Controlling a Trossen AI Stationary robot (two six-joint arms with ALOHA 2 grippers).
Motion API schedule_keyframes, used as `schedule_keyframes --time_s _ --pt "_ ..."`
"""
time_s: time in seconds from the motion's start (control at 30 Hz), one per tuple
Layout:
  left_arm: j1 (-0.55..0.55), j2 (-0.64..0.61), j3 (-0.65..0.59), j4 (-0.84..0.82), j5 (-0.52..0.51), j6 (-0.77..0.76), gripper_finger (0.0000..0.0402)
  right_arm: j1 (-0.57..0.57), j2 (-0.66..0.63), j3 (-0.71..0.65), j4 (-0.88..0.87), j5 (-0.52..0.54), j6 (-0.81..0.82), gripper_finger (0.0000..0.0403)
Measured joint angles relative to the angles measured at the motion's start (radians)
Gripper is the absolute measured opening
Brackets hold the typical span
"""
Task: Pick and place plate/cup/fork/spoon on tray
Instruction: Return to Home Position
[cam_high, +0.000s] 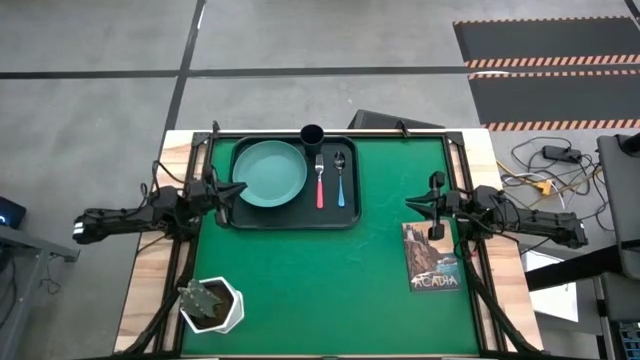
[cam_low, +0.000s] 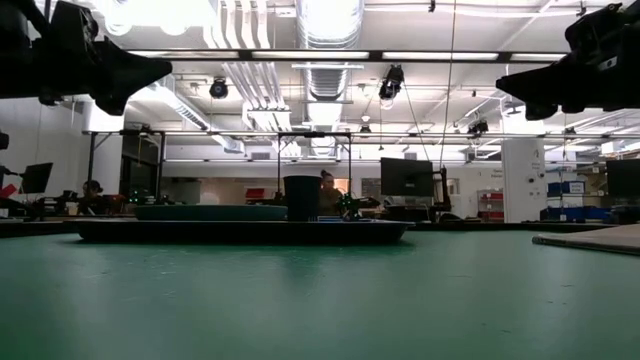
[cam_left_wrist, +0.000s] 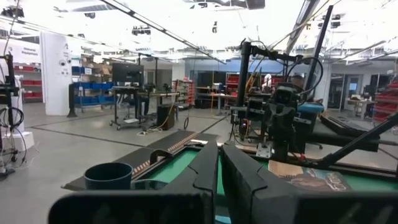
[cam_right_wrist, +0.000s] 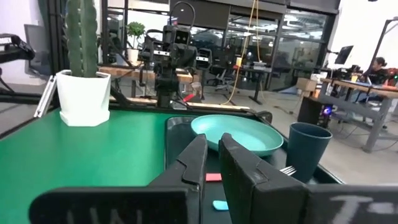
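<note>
The black tray (cam_high: 240, 215) lies at the far left of the green mat. On it rest the teal plate (cam_high: 270, 172), the dark cup (cam_high: 312, 135) at the far rim, the pink-handled fork (cam_high: 320, 182) and the blue-handled spoon (cam_high: 340, 180). My left gripper (cam_high: 240, 188) hovers shut at the tray's left rim, pointing toward the plate. My right gripper (cam_high: 410, 203) hovers to the right of the tray, pointing toward it, its fingers nearly together with nothing between them. In the low view both grippers (cam_low: 165, 70) (cam_low: 500, 85) stand well above the table.
A white hexagonal pot with a cactus (cam_high: 212, 305) stands at the near left. A book (cam_high: 433, 258) lies on the mat at the right, under my right arm. The mat (cam_high: 330, 280) between them is bare. People sit at desks beyond the table.
</note>
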Motion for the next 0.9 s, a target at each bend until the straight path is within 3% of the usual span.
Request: schedule_keyframes --time_s 0.9 --pt "0.0 0.036 -0.003 0.0 0.0 0.001 0.0002 0.0 0.009 -0.001 0.0 0.001 0.017 0.0031"
